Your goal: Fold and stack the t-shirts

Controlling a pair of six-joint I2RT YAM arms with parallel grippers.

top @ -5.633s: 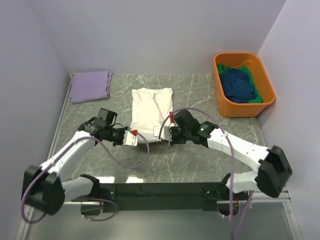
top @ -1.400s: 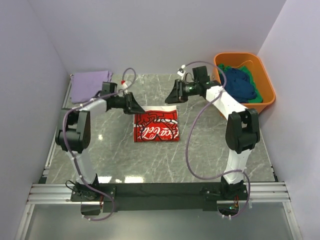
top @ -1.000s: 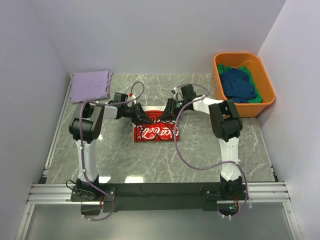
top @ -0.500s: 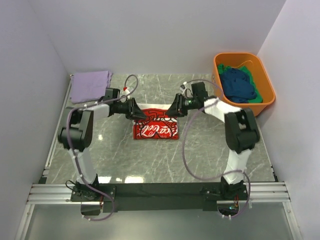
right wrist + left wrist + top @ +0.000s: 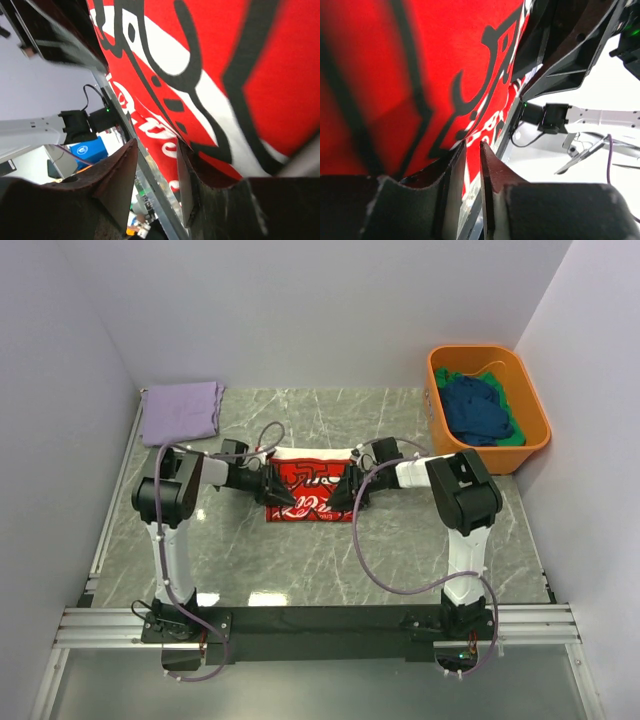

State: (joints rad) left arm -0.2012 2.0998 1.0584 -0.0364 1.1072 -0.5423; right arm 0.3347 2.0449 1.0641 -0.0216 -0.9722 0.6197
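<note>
The white t-shirt (image 5: 312, 453) lies folded mid-table, its red panel of white script (image 5: 308, 480) facing up. Both grippers reach in low from the sides. My left gripper (image 5: 281, 494) meets the shirt's left side. In the left wrist view its jaws (image 5: 472, 144) stand only a slit apart, with the red cloth (image 5: 395, 75) at their tips. My right gripper (image 5: 341, 498) is at the shirt's right side. Its jaws (image 5: 156, 145) stand apart with table showing between them, and red cloth (image 5: 235, 65) rests against one finger. A lavender t-shirt (image 5: 182, 412) lies folded at the far left.
An orange tub (image 5: 540, 436) at the far right holds dark blue (image 5: 478, 410) and green (image 5: 512, 438) t-shirts. Grey walls close in the table on the left, back and right. Purple cables (image 5: 365, 560) loop off both arms.
Both grippers came from the shirt's far edge toward the near side and now sit over its middle. The right jaws have widened; the left jaws stay nearly together.
</note>
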